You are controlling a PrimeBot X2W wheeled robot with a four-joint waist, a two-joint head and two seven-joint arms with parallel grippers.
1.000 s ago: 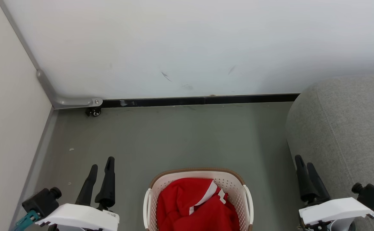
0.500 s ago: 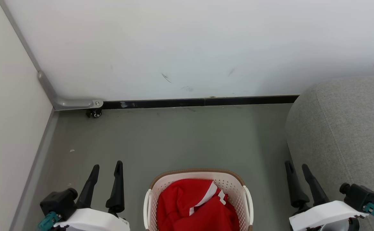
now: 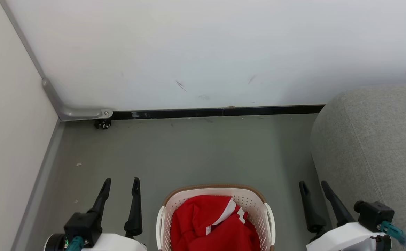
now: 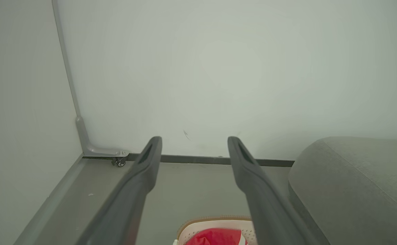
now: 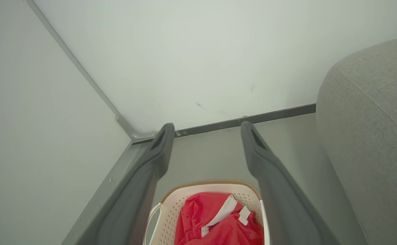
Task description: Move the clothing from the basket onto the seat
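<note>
Basket [image 3: 214, 189] between left end effector [image 3: 121, 180], right end effector [image 3: 313, 183]; both splayed, empty.

The smooth grey-green floor [image 3: 196, 150] carries a cream perforated plastic basket with brown rim [image 3: 203, 191] at bottom centre, a large grey woven-fabric seat [image 3: 373, 139] at right, and a small black caster [image 3: 102, 123] at upper left.

Staged lab corner: white partition panels [image 3: 203, 52] on caster [image 3: 102, 123], grey floor [image 3: 196, 150], upholstered seat [image 3: 373, 139].

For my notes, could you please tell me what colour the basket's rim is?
The rim of the basket is brown, clearest in the head view.
</note>
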